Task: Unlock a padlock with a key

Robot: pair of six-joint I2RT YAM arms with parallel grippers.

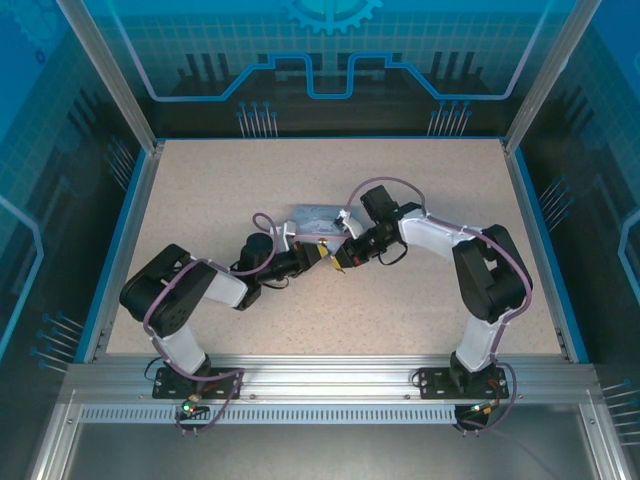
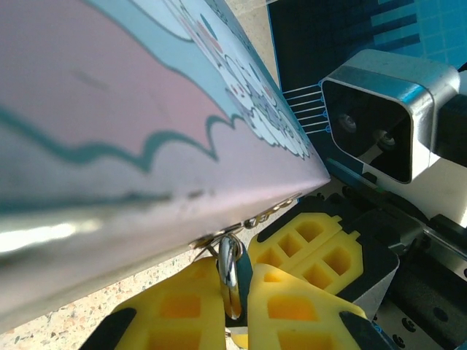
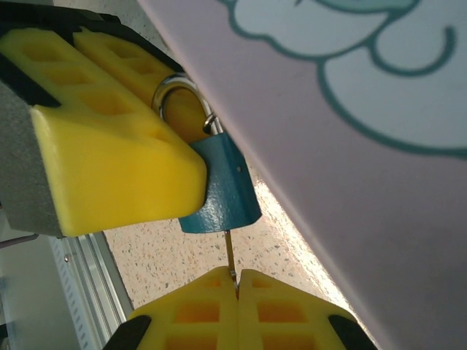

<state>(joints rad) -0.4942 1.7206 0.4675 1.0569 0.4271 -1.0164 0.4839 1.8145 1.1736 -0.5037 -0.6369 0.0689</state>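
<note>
Clamping is done by the left gripper [image 2: 232, 310], closed down on the padlock [image 3: 222, 193] — so that it cannot swing from the tin [image 3: 350, 182]. Just beyond the right gripper [image 3: 235, 288], pinched tight on the key [image 3: 230, 251], the blade is lined up at the padlock's underside — apparently for insertion.

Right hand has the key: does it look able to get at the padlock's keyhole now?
Probably yes. The key in the right hand runs straight up to the underside of the padlock, nothing between; the left hand grips it from the side, and the tin lies alongside.
</note>
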